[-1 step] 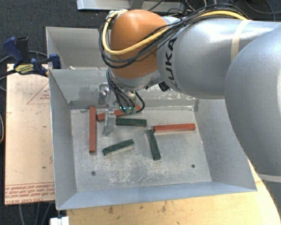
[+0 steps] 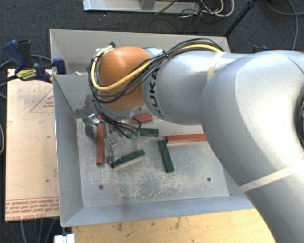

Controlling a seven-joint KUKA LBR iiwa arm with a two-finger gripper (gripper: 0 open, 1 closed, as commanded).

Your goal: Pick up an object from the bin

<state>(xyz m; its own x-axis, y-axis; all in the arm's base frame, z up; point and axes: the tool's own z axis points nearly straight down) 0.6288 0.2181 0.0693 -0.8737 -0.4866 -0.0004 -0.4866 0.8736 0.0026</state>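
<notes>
1. Bin (image 2: 142,194), front floor: every stick I can see lies flat on the floor, so I judge the pick not yet done. Closing on one stick and lifting it out are left.
2. Dark green stick (image 2: 127,158): flat and slanted, with its left end just beside my gripper (image 2: 110,151). A second green stick (image 2: 165,156) lies apart to its right.
3. Brown stick (image 2: 100,145): flat along the bin's left wall, just beside my gripper on the other side.
4. My gripper: low in the bin's left half, between those two sticks, the likeliest candidates. I cannot tell whether it is apart or together, and I see nothing in it.
5. Red stick (image 2: 185,139) and short green piece (image 2: 148,132): farther back, beside my arm (image 2: 233,100).
6. Orange cover (image 2: 120,77) on my wrist: directly above the gripper. The wrist points steeply down and the arm reaches in across the bin's right side.
</notes>
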